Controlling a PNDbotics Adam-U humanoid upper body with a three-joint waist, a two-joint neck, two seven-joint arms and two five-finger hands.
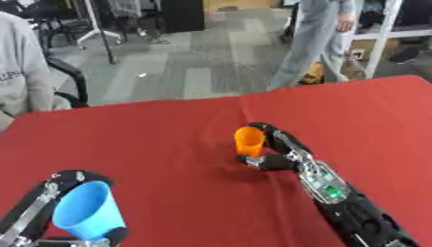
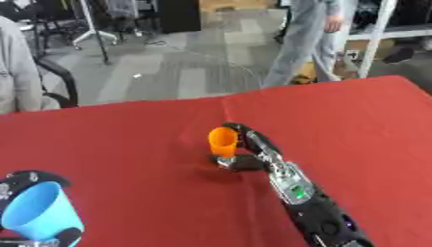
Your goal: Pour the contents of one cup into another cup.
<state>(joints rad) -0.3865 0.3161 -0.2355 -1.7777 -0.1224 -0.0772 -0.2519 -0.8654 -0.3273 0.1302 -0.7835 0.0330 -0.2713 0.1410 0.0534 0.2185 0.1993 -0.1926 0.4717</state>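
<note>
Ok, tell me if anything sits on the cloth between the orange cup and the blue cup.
Nothing visible does. The right hand is curled round the orange cup, the left hand holds the blue cup, and only bare red tablecloth lies between them.

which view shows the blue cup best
The left eye view: the blue cup sits well inside the picture there, its open mouth and side visible, with the left hand curled round it. The right eye view has it pushed into the lower left corner, close to the edge.

Lab — tripod stand [image 1: 97, 29], shelving [image 1: 380, 34].
</note>
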